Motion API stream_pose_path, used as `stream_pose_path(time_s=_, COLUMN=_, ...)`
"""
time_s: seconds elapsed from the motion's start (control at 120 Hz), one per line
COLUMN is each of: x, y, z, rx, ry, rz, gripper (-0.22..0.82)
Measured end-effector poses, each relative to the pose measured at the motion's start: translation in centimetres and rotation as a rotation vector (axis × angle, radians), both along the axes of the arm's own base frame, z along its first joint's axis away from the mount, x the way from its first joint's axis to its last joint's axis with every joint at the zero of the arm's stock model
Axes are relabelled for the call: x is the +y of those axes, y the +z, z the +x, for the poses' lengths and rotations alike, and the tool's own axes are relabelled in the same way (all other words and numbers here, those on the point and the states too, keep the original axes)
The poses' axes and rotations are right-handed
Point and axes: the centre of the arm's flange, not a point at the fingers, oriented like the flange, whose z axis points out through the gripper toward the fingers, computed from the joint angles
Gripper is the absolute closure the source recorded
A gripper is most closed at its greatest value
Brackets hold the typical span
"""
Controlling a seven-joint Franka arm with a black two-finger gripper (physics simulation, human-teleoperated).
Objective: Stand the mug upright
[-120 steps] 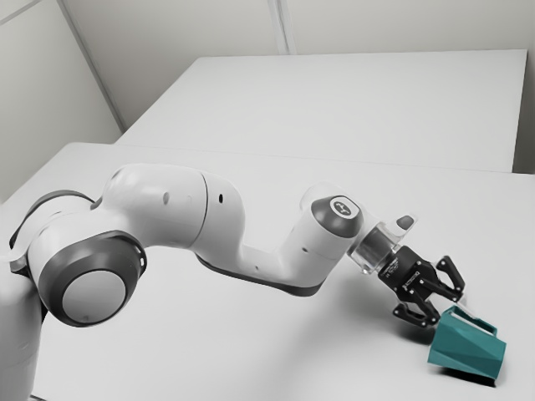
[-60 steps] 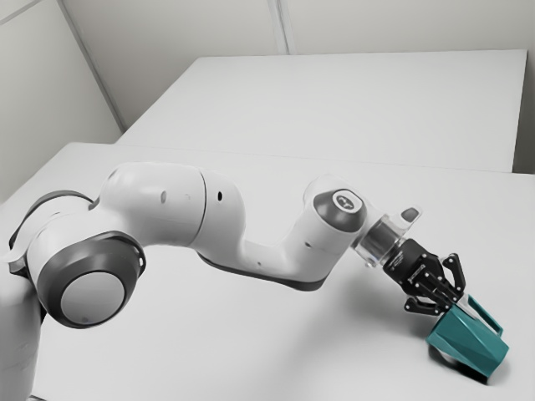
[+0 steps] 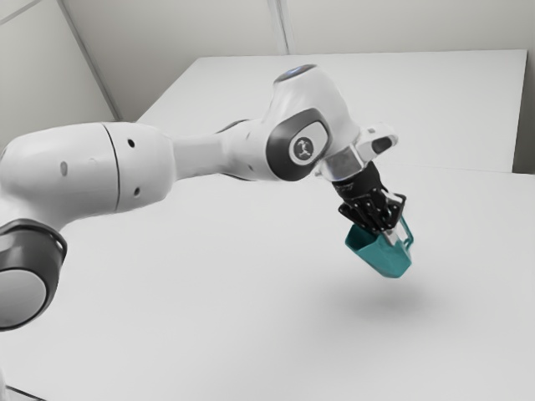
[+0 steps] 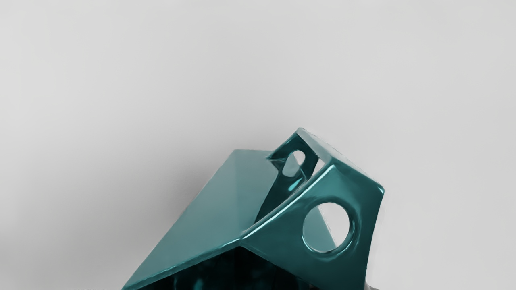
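Above the white table [image 3: 209,292] you held the teal, faceted mug [image 3: 378,254] aloft and tilted, your gripper [image 3: 390,237] slanting downward, its fingers pinching it.

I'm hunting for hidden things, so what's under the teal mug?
Under the mug is the pale tabletop, with a soft grey shadow on it. The mug looks lifted, held by the end effector. I can't see the bit of tabletop that the mug itself covers.

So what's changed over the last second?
The gripper, shut on the mug, has raised it well above the table and carried it toward the exterior view's left, turning it to a new tilt. The table hasn't moved.
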Motion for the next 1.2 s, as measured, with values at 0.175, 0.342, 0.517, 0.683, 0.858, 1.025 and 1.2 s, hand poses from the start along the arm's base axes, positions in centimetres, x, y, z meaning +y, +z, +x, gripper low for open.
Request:
stream_pose_path(time_s=0.175, x=8.6, y=3.5, z=1.1, rx=-0.100, ry=0.051, rz=0.172, gripper=0.79)
stream_pose_path(time_s=0.342, x=14.6, y=4.4, z=-0.4, rx=-0.099, ry=0.094, rz=0.270, gripper=0.79)
stream_pose_path(time_s=0.517, x=19.3, y=3.1, z=-2.2, rx=-0.052, ry=0.139, rz=0.323, gripper=0.78)
stream_pose_path(time_s=0.683, x=22.8, y=0.9, z=-3.4, rx=0.007, ry=0.181, rz=0.352, gripper=0.78)
stream_pose_path(time_s=0.858, x=23.3, y=-1.2, z=-4.9, rx=0.046, ry=0.174, rz=0.369, gripper=0.79)
stream_pose_path(time_s=1.025, x=21.2, y=-3.0, z=-5.9, rx=0.068, ry=0.129, rz=0.380, gripper=0.79)
stream_pose_path(time_s=1.2, x=20.0, y=-5.4, z=-6.3, rx=0.099, ry=0.105, rz=0.391, gripper=0.79)
